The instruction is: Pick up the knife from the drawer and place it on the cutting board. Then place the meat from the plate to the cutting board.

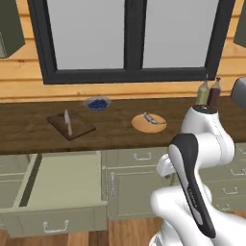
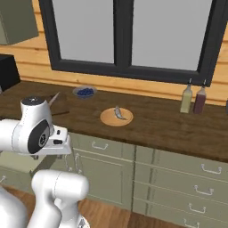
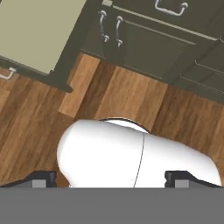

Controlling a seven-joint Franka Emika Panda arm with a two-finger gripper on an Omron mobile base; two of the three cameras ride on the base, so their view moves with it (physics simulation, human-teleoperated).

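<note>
Leftmost, the drawer (image 1: pixel 57 192) stands pulled out from the cabinet front below the countertop (image 1: pixel 115 132), its pale olive box bare inside as far as the left base view shows. Above it, toward the left end of the countertop, the cutting board (image 1: pixel 70 124) lies at an angle, and the knife (image 1: pixel 67 122) rests on top of it, blade pointing toward the back wall. Just behind and to the right, near the back edge, sits a small bowl of blue berries (image 1: pixel 97 103). Further right, around the middle of the countertop, the plate (image 1: pixel 148 122) carries the meat (image 1: pixel 152 118), a pale grey piece lying on its centre. Two bottles (image 1: pixel 208 92) stand close together near the back edge at the right. The gripper (image 3: pixel 111 180) points down at the wooden floor (image 3: pixel 122 100) in front of the cabinets, jaws spread wide and holding nothing.
</note>
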